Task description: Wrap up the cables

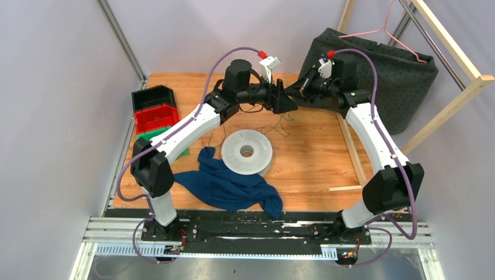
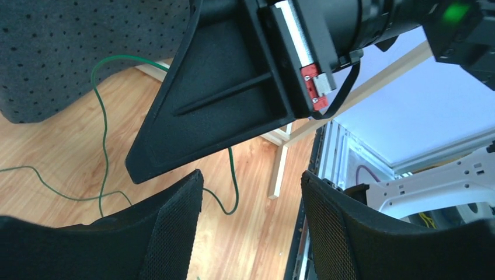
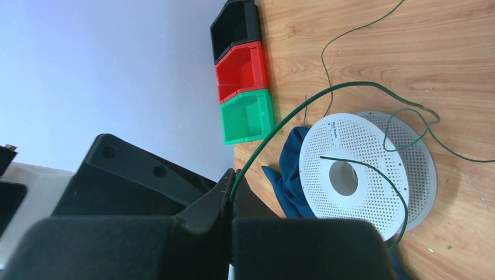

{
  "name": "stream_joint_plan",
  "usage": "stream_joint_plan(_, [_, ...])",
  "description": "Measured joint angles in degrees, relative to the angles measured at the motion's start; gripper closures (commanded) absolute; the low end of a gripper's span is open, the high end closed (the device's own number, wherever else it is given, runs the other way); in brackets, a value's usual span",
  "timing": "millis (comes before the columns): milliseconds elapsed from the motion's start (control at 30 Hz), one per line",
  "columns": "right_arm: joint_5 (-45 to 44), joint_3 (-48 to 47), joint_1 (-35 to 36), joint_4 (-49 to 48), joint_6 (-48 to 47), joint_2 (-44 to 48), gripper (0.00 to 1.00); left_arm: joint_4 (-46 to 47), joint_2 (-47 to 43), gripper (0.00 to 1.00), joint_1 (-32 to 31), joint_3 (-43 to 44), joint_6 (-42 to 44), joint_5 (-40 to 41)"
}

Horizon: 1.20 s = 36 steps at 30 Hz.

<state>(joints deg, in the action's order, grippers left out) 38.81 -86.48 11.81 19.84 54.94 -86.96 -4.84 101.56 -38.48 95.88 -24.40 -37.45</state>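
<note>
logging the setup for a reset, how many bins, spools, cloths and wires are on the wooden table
bins: 3 (black bin, red bin, green bin)
spool: 1
cloth: 1
wire: 1
total: 6

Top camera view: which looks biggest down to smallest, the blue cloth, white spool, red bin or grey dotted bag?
1. grey dotted bag
2. blue cloth
3. white spool
4. red bin
The right arm hides part of the bag, yet it looks largest.
</note>
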Motion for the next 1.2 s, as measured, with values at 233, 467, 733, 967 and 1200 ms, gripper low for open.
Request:
stream_joint_plan(233, [0.85,-0.07,0.09,-1.09,1.33,-0.04,0.99,0.17,0.76,0.71,-1.07,-0.22,-0.33,1.22])
stream_joint_plan(467, [1.38,0.04,0.09,-1.84,1.86,-0.04,0.72,-1.46,1.77,1.00,-1.09,0.31,-0.20,2.93])
stream_joint_plan(733, [3.26,5.40,0.09,-1.79,-2.62,3.08,0.28,-16.15,1.99,1.00,5.97,7.72,5.18,-6.21])
stream_joint_plan(967, [9.57,7.21,0.57,-0.74,-15.91,8.50,0.33,-25.70,-1.97,1.00,12.50,7.06,12.92,-12.79])
stream_joint_plan(1200, [1.38,8.55,14.43,-0.59,-42.16,14.53,0.34,-31.41,-2.32,1.00,11.67,10.93,16.26,-14.84])
